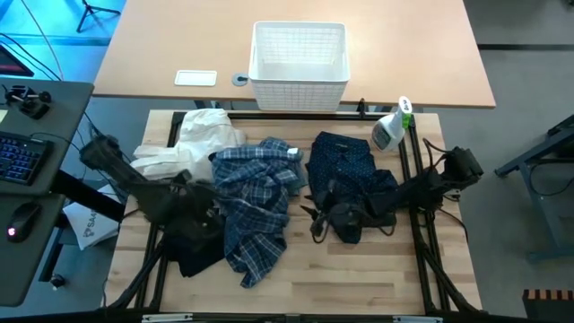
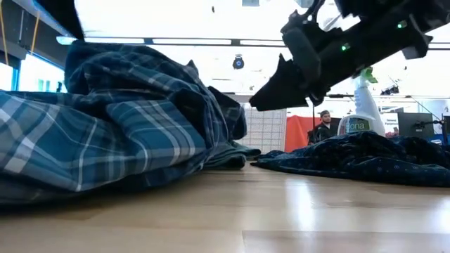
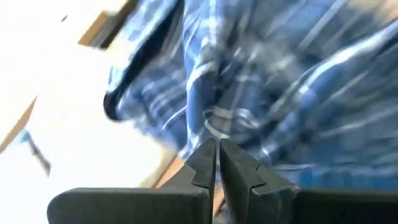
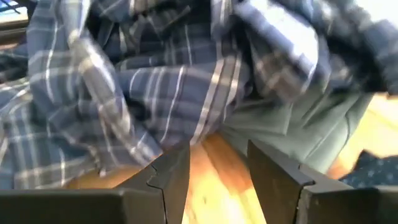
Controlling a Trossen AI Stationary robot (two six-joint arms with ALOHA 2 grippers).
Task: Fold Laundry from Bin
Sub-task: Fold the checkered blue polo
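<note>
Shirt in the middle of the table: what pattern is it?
Blue-and-white plaid shirt, clearest in the high view.

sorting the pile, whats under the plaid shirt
A grey-green top peeks from beneath the plaid shirt, and a black garment shows at its left edge. How far either extends underneath is covered.

I am seeing a spray bottle (image 1: 391,128) standing upright at the far right edge of the wooden tabletop (image 1: 359,278); its white body is also showing in the low view. A keyboard (image 1: 20,154) and a mouse (image 1: 24,215) are sitting on a side desk off to the left. A person (image 2: 323,128) is sitting in the room behind.
</note>
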